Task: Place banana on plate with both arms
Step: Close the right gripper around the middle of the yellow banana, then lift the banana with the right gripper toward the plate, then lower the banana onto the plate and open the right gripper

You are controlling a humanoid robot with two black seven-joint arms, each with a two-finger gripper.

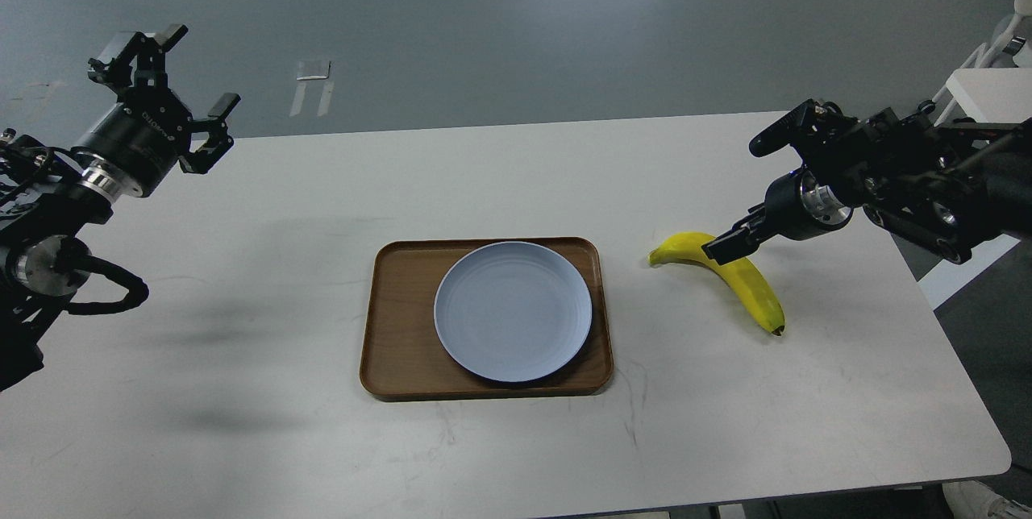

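Observation:
The yellow banana (746,285) lies on the white table to the right of the tray, stem end pointing left. The pale blue-grey plate (513,311) sits empty on the brown tray (399,325). My right gripper (732,201) is open and hangs just above the banana's stem half. Its lower finger (726,245) overlaps the banana in view; I cannot tell whether it touches. My left gripper (169,72) is open and empty, raised at the far left corner of the table, well away from the plate.
The white table (242,390) has a rounded edge at the right and front. A second white table (988,92) and a chair stand beyond the right arm. Grey floor lies behind.

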